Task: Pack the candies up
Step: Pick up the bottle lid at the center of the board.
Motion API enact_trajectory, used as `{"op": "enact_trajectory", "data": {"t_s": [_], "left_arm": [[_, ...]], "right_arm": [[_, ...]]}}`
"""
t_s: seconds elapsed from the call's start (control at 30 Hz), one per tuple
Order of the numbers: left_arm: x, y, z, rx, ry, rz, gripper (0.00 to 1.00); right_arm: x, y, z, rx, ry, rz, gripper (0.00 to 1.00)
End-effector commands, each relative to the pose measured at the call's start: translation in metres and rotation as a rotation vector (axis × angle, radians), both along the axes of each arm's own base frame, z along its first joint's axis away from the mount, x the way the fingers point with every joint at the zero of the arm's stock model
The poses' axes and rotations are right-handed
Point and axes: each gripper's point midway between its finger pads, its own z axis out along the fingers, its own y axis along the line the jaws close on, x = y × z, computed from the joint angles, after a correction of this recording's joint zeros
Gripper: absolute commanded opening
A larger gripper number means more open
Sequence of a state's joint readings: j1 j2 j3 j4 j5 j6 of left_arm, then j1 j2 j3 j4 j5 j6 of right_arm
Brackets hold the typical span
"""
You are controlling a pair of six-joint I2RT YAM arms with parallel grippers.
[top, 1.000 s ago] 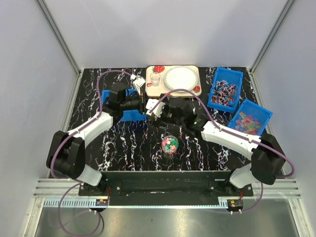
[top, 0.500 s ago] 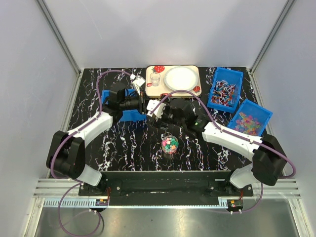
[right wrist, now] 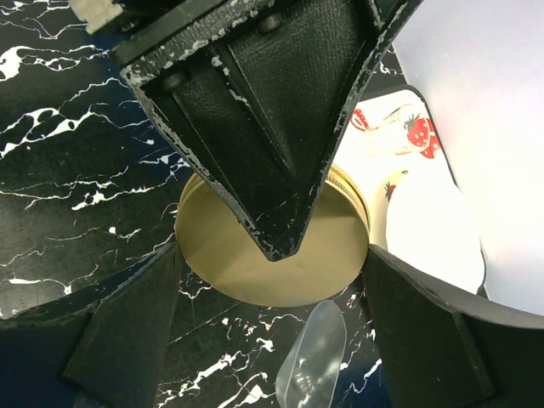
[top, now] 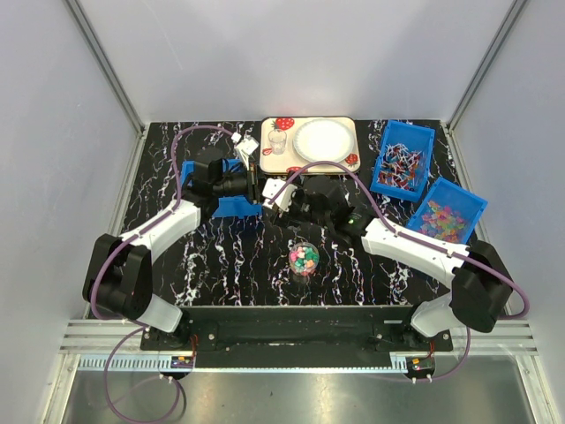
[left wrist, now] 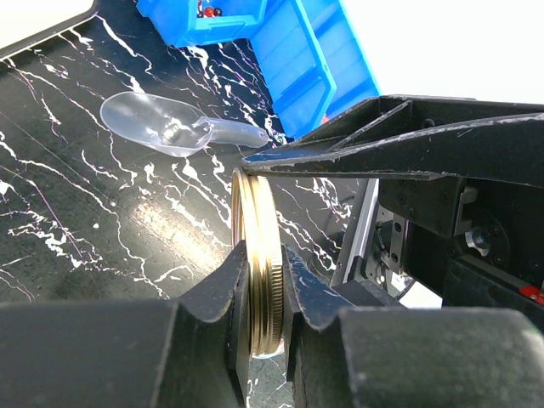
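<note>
Between the two arms, recorded gold lid [left wrist: 253,212] pinched edge-on in left gripper [left wrist: 263,253]; found right gripper [right wrist: 272,259] astride its rim, grasp not discernible; noted candies [top: 305,257] in open jar [top: 305,272] nearer the bases, well apart; judged best to seat right fingers [right wrist: 127,331] squarely before any left release.

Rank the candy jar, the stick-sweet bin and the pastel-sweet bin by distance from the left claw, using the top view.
1. candy jar: mid-table, toward the arm bases, nearest the left claw.
2. stick-sweet bin: back right.
3. pastel-sweet bin: right edge, farthest.
</note>
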State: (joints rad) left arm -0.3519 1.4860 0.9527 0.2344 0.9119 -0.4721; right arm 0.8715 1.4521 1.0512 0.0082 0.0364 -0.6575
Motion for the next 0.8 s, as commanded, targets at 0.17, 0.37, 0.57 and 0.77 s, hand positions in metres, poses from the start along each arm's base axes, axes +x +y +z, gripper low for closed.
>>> {"op": "enact_trajectory", "data": {"t_s": [0.17,0.37,0.57,0.77], "left_arm": [[0.0012,-0.0007,0.0106,-0.031,-0.052,-0.015,0.0],[0.001,-0.0008,0.0109,-0.033,-0.05,-0.016,0.0],[0.0013,-0.0005,0.0119,-0.035,-0.05,-0.015,0.0],[0.0005,-0.0004,0.0116,-0.036,-0.047,-0.016,0.01]], "right_arm": [[-0.0035,0.0084,0.0118,0.05,-0.004,0.017,0.97],[-0.0018,0.0087,0.0119,0.05,-0.009,0.012,1.0],[0.0001,0.0082,0.0113,0.048,-0.017,0.005,0.91],[0.0028,0.0098,0.0112,0.049,-0.023,0.0,0.77]]}}
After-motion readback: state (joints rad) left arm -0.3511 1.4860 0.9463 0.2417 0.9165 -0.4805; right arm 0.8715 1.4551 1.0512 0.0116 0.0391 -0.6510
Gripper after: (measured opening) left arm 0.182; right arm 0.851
